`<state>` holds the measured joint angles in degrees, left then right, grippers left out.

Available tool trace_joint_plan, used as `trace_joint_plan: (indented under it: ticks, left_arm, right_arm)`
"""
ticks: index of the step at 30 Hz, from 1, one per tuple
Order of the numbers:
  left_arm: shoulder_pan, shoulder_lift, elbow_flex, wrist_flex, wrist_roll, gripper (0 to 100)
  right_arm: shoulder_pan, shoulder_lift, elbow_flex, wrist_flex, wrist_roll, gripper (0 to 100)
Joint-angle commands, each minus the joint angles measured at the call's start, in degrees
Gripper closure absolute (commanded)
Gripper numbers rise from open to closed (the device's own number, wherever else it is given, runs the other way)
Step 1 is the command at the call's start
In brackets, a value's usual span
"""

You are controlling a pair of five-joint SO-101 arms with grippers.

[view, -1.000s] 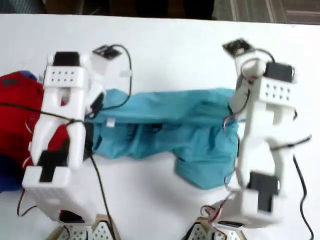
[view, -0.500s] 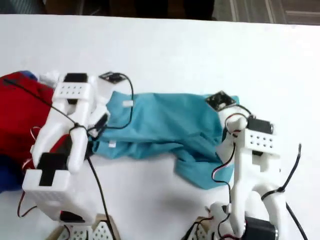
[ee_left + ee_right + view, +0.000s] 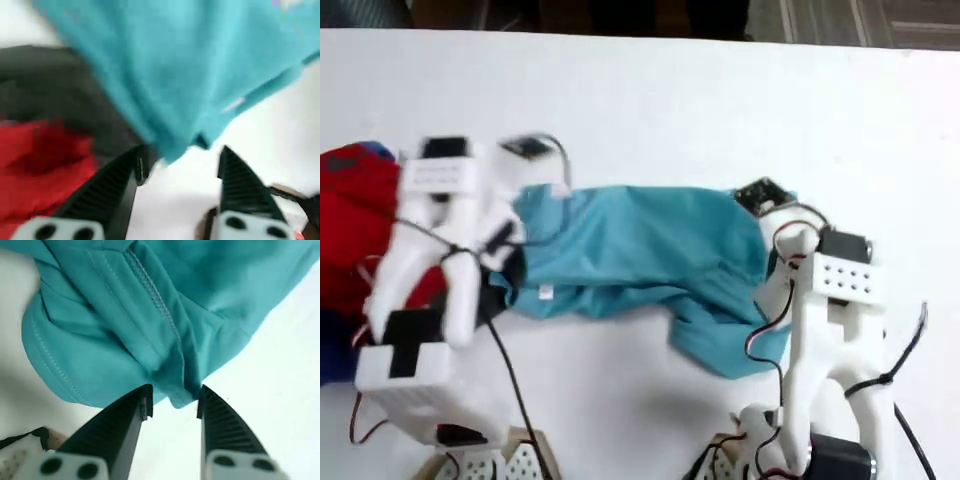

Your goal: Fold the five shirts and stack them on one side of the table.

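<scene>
I see the teal shirt [image 3: 640,250] stretched across the middle of the table [image 3: 670,100], bunched at its near right. My left gripper [image 3: 183,152] is at its left end, jaws apart, a corner hanging between them. My right gripper [image 3: 174,396] has its jaws apart either side of the hem. The red shirt [image 3: 355,210] lies far left.
</scene>
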<state>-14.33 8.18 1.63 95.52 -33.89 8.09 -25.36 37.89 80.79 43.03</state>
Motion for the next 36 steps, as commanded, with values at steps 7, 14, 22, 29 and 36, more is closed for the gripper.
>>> trace_joint_plan:
  ticks: [7,14,22,29,36]
  left_arm:
    - [-9.5,-0.4,-5.8,-5.0,-0.4,73]
    - [-13.4,17.8,-4.7,-15.8,-0.8,83]
    - [-29.7,31.7,-26.2,-7.8,-9.2,84]
    - [-40.3,38.9,-45.2,-3.6,-16.0,84]
    - [-43.9,42.1,-61.4,6.8,-16.5,84]
  right_arm:
    - [0.3,-2.8,-17.1,5.7,-0.2,85.6]
    - [0.7,-2.9,-17.1,5.0,-0.3,85.7]
    - [0.5,-2.9,-17.1,6.1,-0.3,85.7]
    - [0.0,-2.6,-17.1,4.9,-0.3,85.7]
    - [0.0,-2.9,-17.1,4.8,-0.9,85.5]
